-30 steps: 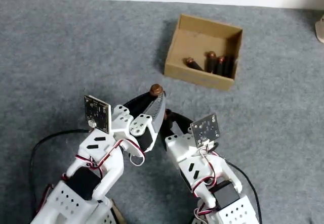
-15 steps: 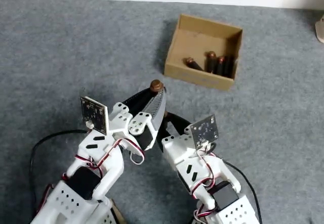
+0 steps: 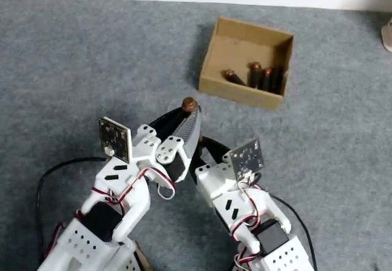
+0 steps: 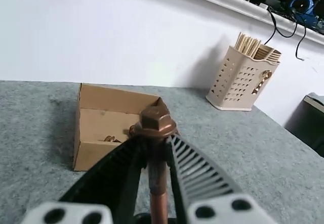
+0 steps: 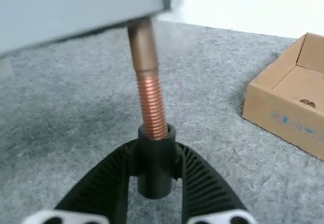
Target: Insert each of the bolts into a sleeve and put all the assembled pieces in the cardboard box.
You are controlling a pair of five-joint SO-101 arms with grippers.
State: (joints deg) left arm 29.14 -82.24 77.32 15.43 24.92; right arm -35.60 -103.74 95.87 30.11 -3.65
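On the grey carpeted table (image 3: 73,57), the open brown cardboard box (image 3: 239,92) sits beyond the two arms and to their right. Four dark assembled pieces (image 3: 254,75) lie inside it, toward its near wall. Between box and arms, the left gripper (image 4: 158,142) clamps the copper hex-head bolt (image 4: 158,123) just under its head. Just beside it, the right gripper (image 5: 154,153) pinches the black cylindrical sleeve (image 5: 154,169), with the bolt's threaded tip inside the sleeve's mouth. A cream perforated plastic holder (image 4: 242,80) stands right of the box, against the wall.
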